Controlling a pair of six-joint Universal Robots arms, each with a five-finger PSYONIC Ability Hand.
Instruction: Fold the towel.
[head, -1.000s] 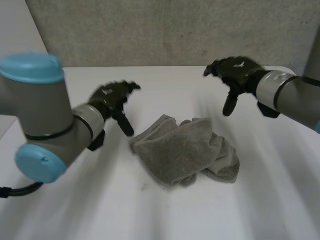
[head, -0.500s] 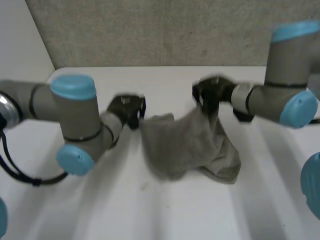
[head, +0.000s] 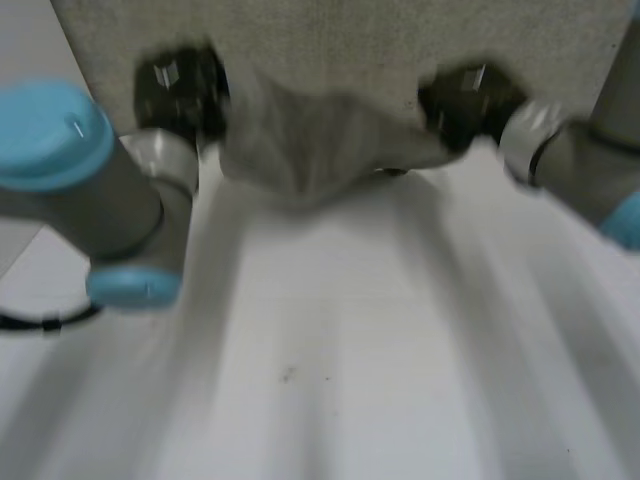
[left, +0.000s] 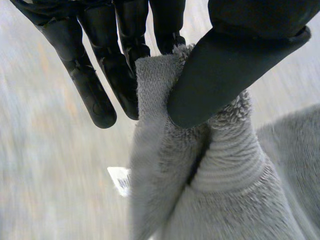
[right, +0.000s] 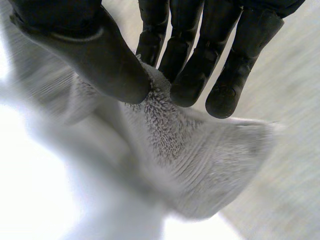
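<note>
The grey towel (head: 320, 140) hangs stretched between my two hands, lifted off the white table (head: 330, 350) toward the far wall. My left hand (head: 180, 85) pinches one corner of the towel (left: 210, 185) between its thumb (left: 220, 75) and fingers (left: 122, 75); a small white tag (left: 120, 179) shows at the towel's edge. My right hand (head: 465, 100) pinches the other top corner of the towel (right: 200, 160) between thumb (right: 95, 55) and fingers (right: 192, 75). The towel sags in the middle between the hands.
A grey textured wall (head: 350, 40) stands right behind the lifted towel. The left arm (head: 90, 190) with its light-blue caps is at the near left, and the right arm (head: 580, 170) comes in from the right.
Both hands went down to the crumpled towel, shut on its corners and have raised it up and away toward the wall, off the table.
</note>
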